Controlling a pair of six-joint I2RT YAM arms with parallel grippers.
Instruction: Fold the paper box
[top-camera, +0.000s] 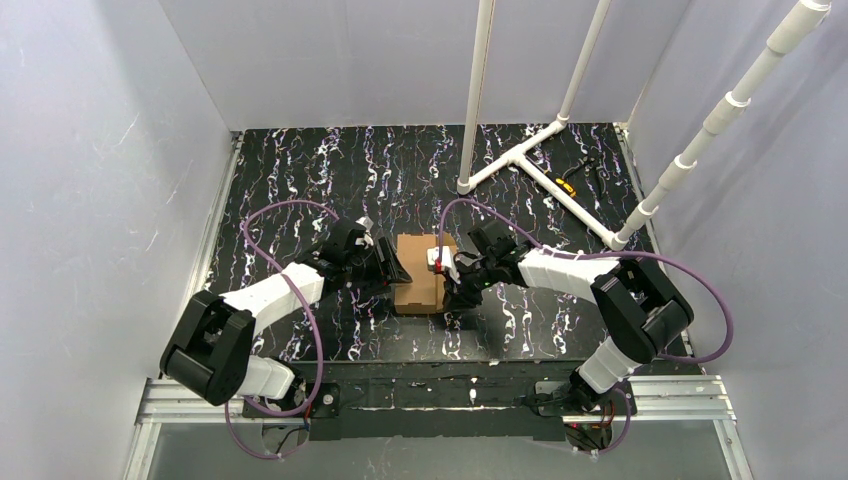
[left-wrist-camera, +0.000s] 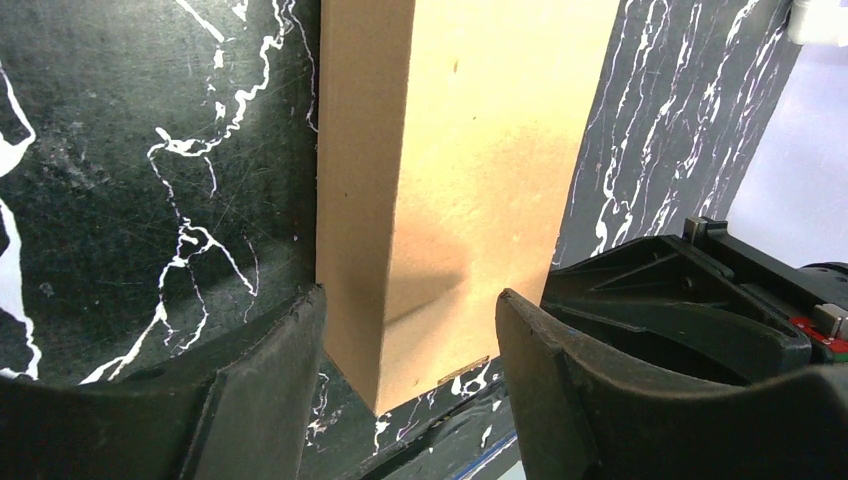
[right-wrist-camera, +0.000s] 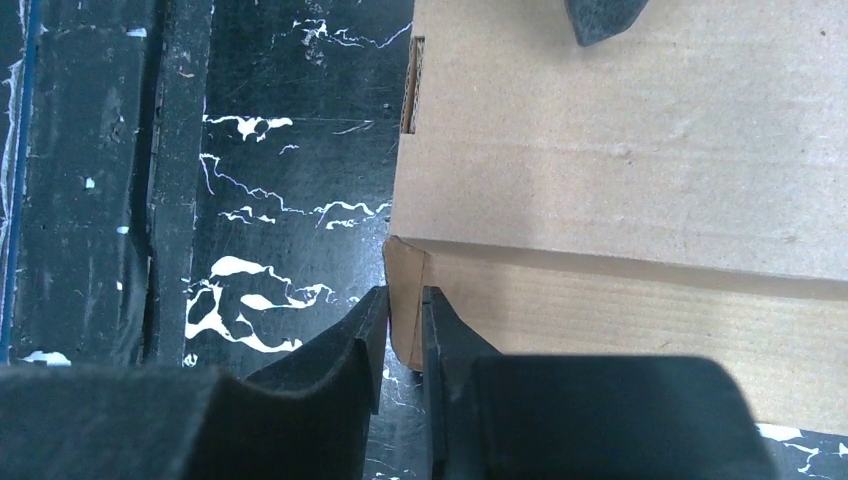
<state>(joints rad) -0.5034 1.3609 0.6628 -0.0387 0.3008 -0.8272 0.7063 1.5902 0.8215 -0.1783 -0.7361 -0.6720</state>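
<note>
The paper box (right-wrist-camera: 620, 150) runs off the right wrist view's top and right edges; whether the right gripper (right-wrist-camera: 404, 298) pinches its corner is unclear. A yellow item (top-camera: 566, 185) beside the pipes (top-camera: 520, 157) is too small to name.

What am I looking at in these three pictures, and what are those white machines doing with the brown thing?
Two robot arms, each ending in a two-fingered hand. One picture looks down from above; the other two come from cameras on each wrist. On the black marbled table lies a brown paper box, already box-shaped. The left hand is open, its fingers either side of the box's end. The right hand has its fingers either side of a thin cardboard edge at a corner.
</note>
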